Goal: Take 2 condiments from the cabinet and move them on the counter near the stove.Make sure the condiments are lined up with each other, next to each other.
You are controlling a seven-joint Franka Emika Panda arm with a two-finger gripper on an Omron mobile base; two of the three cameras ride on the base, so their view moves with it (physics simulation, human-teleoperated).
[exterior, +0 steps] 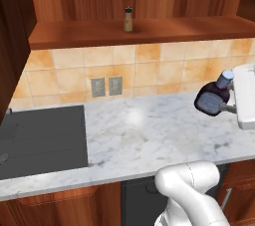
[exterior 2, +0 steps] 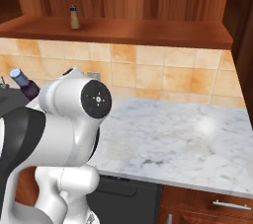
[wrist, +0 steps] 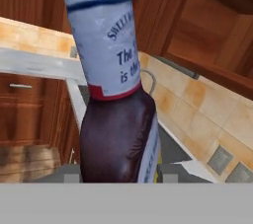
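**First bottle in transit, shaker waiting on the shelf**

We are carrying the dark brown bottle [exterior: 213, 98] with the pale blue cap through the air above the tabletop [exterior: 149, 130]. In the left base view it hangs tilted at about three o'clock, cap up and to the right, well clear of the marble. Our gripper [exterior: 230, 105] comes in from the white hand at the right edge, and its jaws are pinching the bottle's rounded body. In the hand view the bottle stands right before the camera, pale label toward us, with the finger tips visible on either side of it.

The tan shaker [exterior: 128, 19] with the dark cap stands upright on the cabinet shelf [exterior: 149, 30], at twelve o'clock in the left base view and about eleven o'clock in the right base view. It is untouched.

The stove [exterior: 42, 138] lies at about eight o'clock in the left base view, flush against the marble's left end.

We judge this to be the carry of the first condiment, roughly a third of the job. The next move calls for swinging the bottle toward nine o'clock, righting it, and setting it down on the marble just beside the stove edge. We should leave room alongside for the shaker to stand in line. A tilted release could topple the bulbous bottle.
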